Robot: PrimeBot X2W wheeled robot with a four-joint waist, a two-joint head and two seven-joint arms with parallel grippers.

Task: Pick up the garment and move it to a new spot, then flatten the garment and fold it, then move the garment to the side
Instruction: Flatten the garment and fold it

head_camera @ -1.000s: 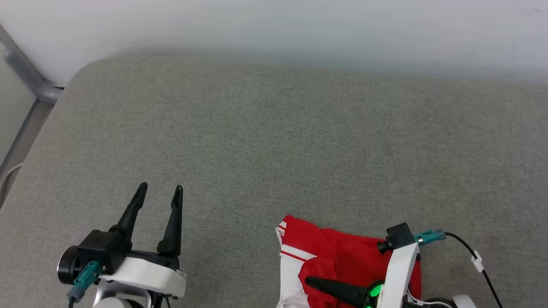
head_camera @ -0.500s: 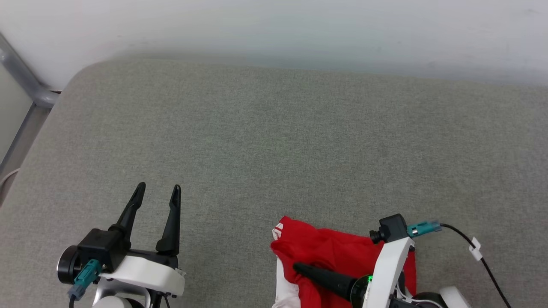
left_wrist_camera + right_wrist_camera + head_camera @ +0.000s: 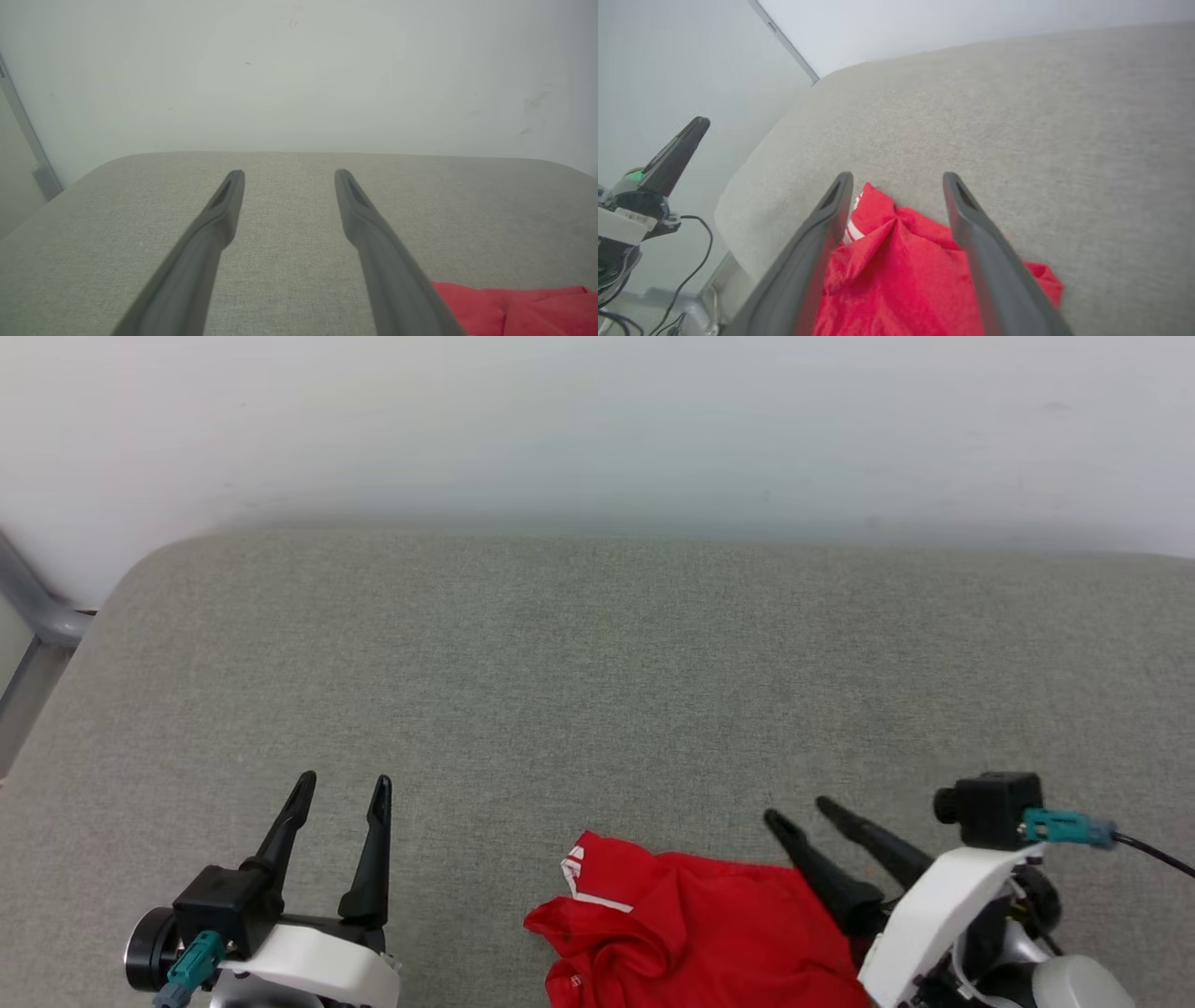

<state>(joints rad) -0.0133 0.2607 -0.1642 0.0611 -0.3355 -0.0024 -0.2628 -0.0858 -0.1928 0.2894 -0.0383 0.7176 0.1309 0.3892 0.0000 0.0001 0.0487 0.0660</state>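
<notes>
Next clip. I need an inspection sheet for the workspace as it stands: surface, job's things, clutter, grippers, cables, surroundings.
Surface: grey fabric pad with rounded far corners, mostly bare.
Job's things: garment, red with white striped trim, folded into a compact bundle at the near edge; right part fairly flat, left end bunched.
Clutter: nothing seen.
Grippers: left gripper open over bare pad, apart from the garment. Right gripper open over the garment's right part, nothing clamped.
Cables: black cable runs from the teal plug on the right wrist camera, clear of the garment; more black cables hang off the pad's left side.
Surroundings: pale wall behind the pad; grey metal frame at far left.
</notes>
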